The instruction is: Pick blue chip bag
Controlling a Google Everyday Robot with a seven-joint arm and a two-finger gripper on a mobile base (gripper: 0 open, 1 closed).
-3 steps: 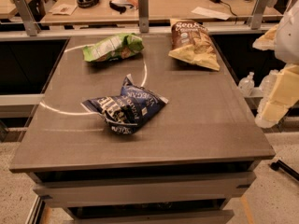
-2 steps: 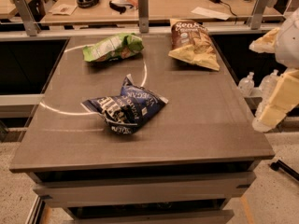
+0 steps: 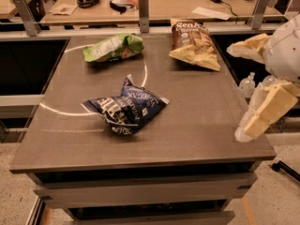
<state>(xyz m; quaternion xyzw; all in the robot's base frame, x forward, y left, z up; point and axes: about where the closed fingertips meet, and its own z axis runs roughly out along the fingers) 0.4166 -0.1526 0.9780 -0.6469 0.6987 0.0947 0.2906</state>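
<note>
Gripper sits at the right edge of the table, roughly mid-way along it, just crossing over the rim. Over the last second it has crept in from outside the right edge. Small move, but it's the start of the approach. Fingers are spread wide with nothing between them.

Blue bag hasn't shifted: crumpled, lying flat, a bit left of table centre and nearer the front edge than the back. Well apart from the gripper, with bare table in between.

Green bag is near the back edge, left side. Brown bag is near the back edge, right side. Neither has moved, and both are well clear of the blue bag.

Read: still the reach phase, no contact yet. The straight path from the right edge to the blue bag looks clear. The foil is crumpled with a raised ridge, so coming down on that ridge is probably the best bet.
</note>
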